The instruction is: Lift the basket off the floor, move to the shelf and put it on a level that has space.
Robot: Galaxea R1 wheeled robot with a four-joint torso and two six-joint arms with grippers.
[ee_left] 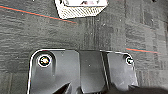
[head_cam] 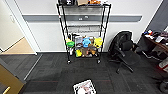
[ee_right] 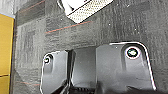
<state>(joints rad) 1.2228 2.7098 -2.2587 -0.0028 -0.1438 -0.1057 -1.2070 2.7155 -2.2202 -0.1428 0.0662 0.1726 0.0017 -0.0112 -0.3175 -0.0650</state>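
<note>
The small beige basket (head_cam: 84, 87) sits on the floor (head_cam: 60, 72) of dark carpet tiles, close in front of me, with something pale inside it. Its perforated side shows in the left wrist view (ee_left: 79, 10) and the right wrist view (ee_right: 86, 10), lying by a thin red line (ee_left: 37, 14). The shelf (head_cam: 83, 30), a tall black wire rack on casters, stands against the far wall. Its middle level (head_cam: 83, 25) looks bare. The tiers below hold colourful toys (head_cam: 86, 42), and the top tier carries dark and brown items.
A black office chair (head_cam: 123, 50) stands right of the rack. A desk (head_cam: 156, 41) with clutter is at the far right. A yellow-brown panel (head_cam: 7, 80) is at my near left, and an open doorway (head_cam: 15, 45) lies beyond it.
</note>
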